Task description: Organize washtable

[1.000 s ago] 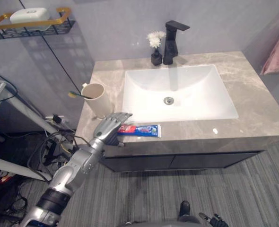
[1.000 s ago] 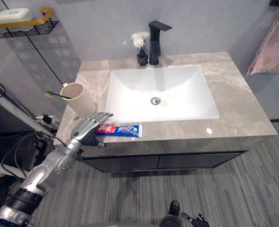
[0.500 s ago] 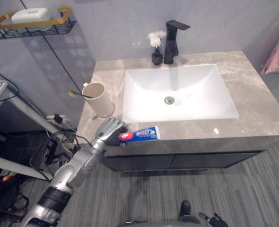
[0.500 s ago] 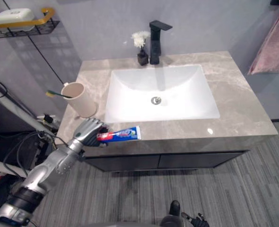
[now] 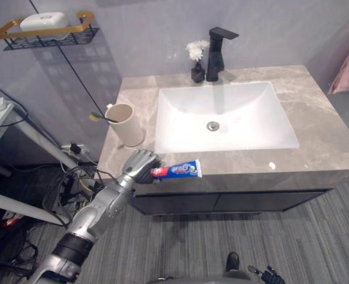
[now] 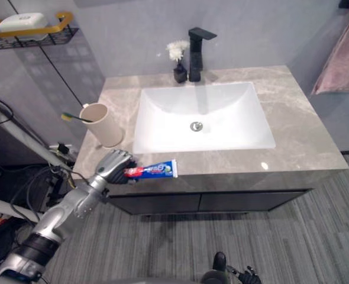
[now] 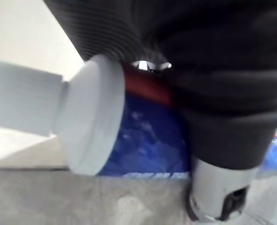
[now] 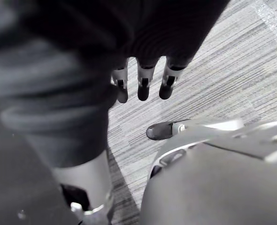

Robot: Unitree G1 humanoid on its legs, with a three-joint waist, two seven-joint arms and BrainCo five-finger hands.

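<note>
Two head views look down on a grey marbled stone desk [image 5: 322,142] with a white rectangular sink [image 5: 245,112] set into it. At the front left edge, the left hand [image 5: 140,165] is clenched round the cap end of a toothpaste tube [image 5: 177,170]. The blue tube sticks out flat towards the robot's right, along the strip in front of the sink. Whether the tube rests on the stone or hangs just above it cannot be told.

Behind the hand stands a beige cup [image 5: 127,124] with a toothbrush [image 5: 99,117] leaning out of it. At the back are a square black tap [image 5: 216,53] and, just beside it, a small dark vase [image 5: 196,65] of white flowers. A wire shelf [image 5: 44,35] with a gold rail holds a white soap [image 5: 43,21] on the wall. A pink towel [image 5: 347,71] is cut off at the right edge.

From the left wrist, the ribbed dark cover hides most of the grip. Past it show the tube's ribbed white cap [image 7: 26,101], a round white shoulder and a red band.

From the right wrist, the right hand [image 8: 142,86] hangs with straight, relaxed fingers over striped grey carpet [image 8: 223,84], holding nothing.
</note>
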